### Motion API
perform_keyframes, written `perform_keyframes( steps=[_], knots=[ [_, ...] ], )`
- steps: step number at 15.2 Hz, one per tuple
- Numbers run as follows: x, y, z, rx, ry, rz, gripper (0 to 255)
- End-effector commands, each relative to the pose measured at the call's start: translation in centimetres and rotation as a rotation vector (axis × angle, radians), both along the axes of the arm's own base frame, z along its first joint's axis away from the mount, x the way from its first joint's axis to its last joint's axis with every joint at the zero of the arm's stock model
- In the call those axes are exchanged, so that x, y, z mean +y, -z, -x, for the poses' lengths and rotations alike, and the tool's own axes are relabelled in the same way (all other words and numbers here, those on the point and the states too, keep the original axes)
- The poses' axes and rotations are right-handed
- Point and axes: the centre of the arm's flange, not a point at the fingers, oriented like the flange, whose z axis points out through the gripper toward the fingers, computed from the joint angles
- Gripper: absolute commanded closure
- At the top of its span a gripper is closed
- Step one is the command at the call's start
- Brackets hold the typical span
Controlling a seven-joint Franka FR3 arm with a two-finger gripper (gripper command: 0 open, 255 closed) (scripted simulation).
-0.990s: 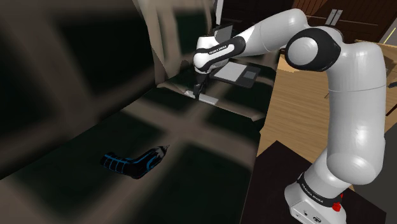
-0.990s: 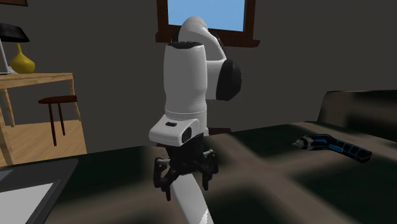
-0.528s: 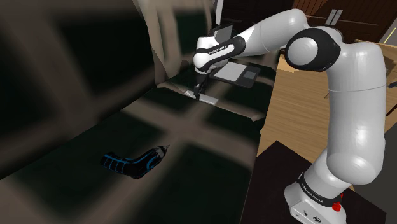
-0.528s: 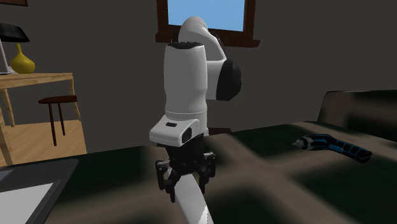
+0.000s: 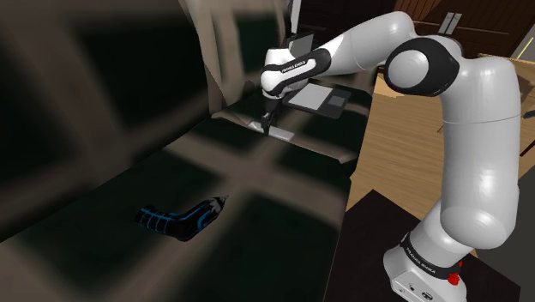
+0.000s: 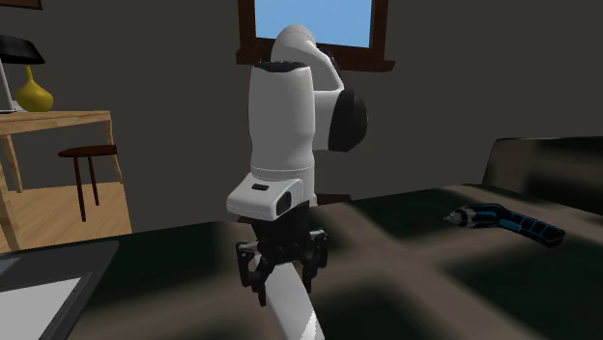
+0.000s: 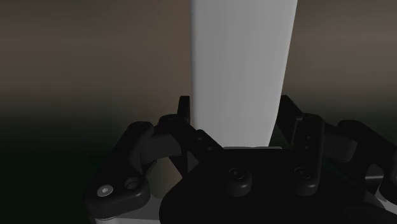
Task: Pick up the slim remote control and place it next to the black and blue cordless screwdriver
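The slim remote [image 5: 285, 135] is a plain white bar lying on a dark cushioned surface [image 5: 257, 214]. My gripper [image 5: 267, 127] points straight down onto it. In the second exterior view the gripper [image 6: 282, 280] clasps the remote [image 6: 295, 314] near its far end. In the wrist view the black fingers [image 7: 184, 111] press on both long sides of the remote [image 7: 242, 63], so the gripper [image 7: 235, 113] is shut on it. The black and blue screwdriver [image 5: 182, 217] lies well off, toward the shoulder view's lower left, and it lies at the right in the second exterior view [image 6: 507, 221].
A tall dark backrest [image 5: 86, 103] rises along the surface's far side. A grey flat tray-like object [image 5: 319, 96] lies just beyond the gripper. The stand [image 5: 429, 266] is at the lower right. A wooden desk [image 6: 58, 121] and stool [image 6: 87, 155] stand on the floor.
The fingers stood wider apart a second ago and have closed onto the remote. The arm, remote and screwdriver have kept their places.
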Motion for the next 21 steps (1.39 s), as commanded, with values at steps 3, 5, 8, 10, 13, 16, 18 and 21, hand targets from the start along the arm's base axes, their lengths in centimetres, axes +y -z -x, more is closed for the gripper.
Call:
perform_keyframes(
  steps=[3,5,8,10,13,16,18,21],
  knots=[
    [0.0,-1.9,0.0,0.0,0.0,0.0,255],
    [0.0,-2.9,0.0,0.0,0.0,0.0,255],
    [0.0,-4.5,0.0,0.0,0.0,0.0,255],
    [0.0,-5.5,0.0,0.0,0.0,0.0,255],
    [0.0,-7.1,0.0,0.0,0.0,0.0,255],
    [0.0,-8.7,0.0,0.0,0.0,0.0,255],
    [0.0,-9.8,0.0,0.0,0.0,0.0,255],
    [0.0,-11.4,0.0,0.0,0.0,0.0,255]
  ],
)
